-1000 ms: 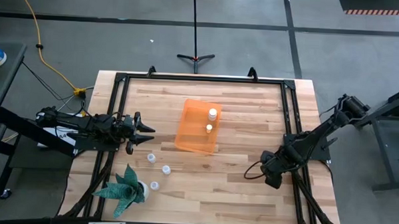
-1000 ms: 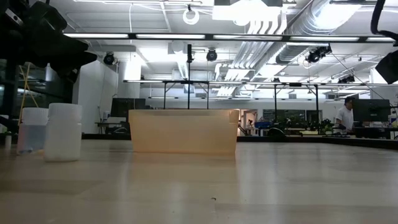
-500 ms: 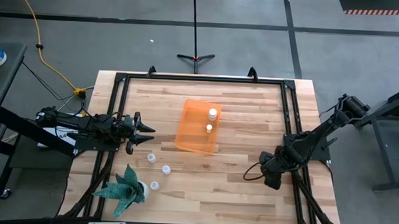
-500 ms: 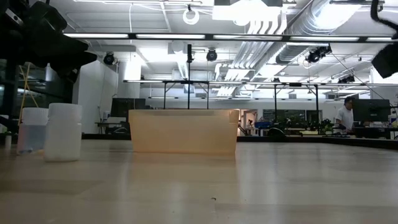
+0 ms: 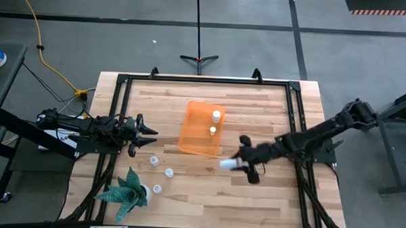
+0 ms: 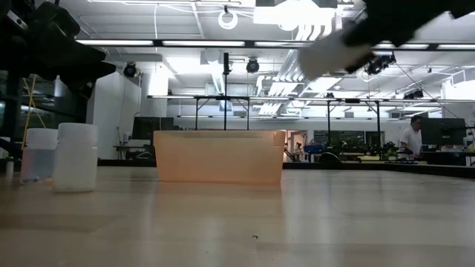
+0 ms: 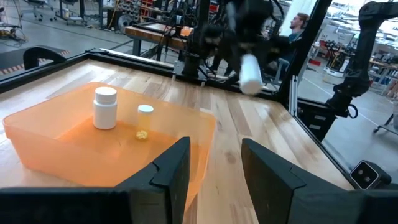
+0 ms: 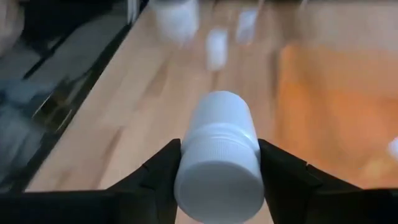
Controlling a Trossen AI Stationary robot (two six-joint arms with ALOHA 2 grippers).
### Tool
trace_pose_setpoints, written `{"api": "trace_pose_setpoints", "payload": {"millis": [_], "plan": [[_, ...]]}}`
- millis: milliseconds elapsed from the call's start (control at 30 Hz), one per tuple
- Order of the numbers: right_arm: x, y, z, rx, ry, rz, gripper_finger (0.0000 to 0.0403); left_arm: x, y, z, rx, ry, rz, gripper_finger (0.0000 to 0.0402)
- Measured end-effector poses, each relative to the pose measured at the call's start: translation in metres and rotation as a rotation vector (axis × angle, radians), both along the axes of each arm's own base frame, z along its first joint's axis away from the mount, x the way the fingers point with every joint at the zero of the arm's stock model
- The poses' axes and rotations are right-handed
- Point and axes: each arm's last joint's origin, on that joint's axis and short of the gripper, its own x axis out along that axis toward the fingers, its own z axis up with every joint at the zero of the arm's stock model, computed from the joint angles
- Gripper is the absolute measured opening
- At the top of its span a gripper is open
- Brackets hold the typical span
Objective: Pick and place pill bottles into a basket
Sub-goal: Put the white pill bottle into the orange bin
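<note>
Since the earlier frames the right gripper point(image 5: 236, 162) has swung from the table's right edge toward the basket point(image 5: 197, 137), clamped on a pill bottle point(image 5: 226, 164). The bottle lies sideways, just beside the basket's near corner. The left gripper point(image 5: 149, 134), fingers apart, waits to the left of the basket.

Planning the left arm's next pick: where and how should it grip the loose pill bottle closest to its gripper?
Grip the bottle nearest the left gripper, the upright one, across its round body below the cap, coming straight down from above. It stands upright and apart from the other two bottles, so the fingers probably have room on both sides.
</note>
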Motion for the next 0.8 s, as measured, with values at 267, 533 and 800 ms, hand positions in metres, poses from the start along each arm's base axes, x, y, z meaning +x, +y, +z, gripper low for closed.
{"api": "trace_pose_setpoints", "payload": {"millis": [267, 533, 800], "plan": [[0.029, -0.063, 0.025, -0.122, -0.055, -0.033, 0.0165, 0.000, 0.000, 0.000, -0.008, 0.000, 0.001, 0.0179], [0.077, -0.103, 0.038, -0.209, 0.135, 0.009, 0.0169, 0.000, 0.000, 0.000, -0.008, 0.000, 0.002, 0.0179], [0.136, -0.126, 0.037, -0.286, 0.358, 0.102, 0.0174, 0.000, 0.000, 0.000, -0.036, 0.000, 0.007, 0.0179]]}}
